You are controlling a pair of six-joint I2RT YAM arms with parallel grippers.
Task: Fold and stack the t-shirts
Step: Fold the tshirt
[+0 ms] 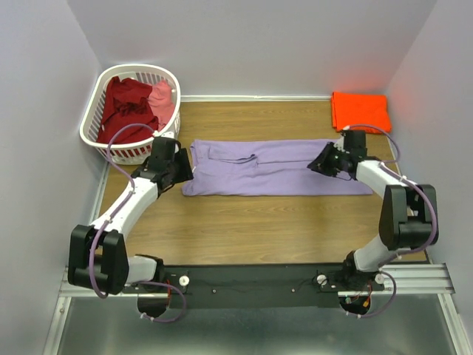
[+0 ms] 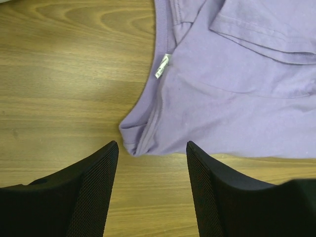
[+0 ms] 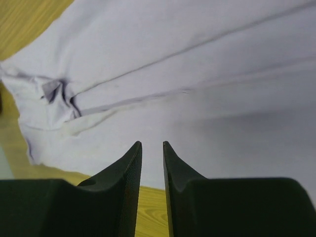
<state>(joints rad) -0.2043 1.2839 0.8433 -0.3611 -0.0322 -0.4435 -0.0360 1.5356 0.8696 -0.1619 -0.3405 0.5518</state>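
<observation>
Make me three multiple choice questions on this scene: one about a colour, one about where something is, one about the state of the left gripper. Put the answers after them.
1. The spread shirt between the arms is:
A. green
B. black
C. lavender

2. The orange shirt lies:
A. on the spread shirt
B. at the far right corner of the table
C. between the arm bases

3. The left gripper is:
A. open and empty
B. shut on the orange shirt
C. shut on the spread shirt

Answers:
1. C, the cloth shows pale purple in every view.
2. B, it sits folded by the back wall on the right, apart from the spread shirt.
3. A, its jaws stand wide apart just short of the spread shirt's corner, with nothing between them.
</observation>
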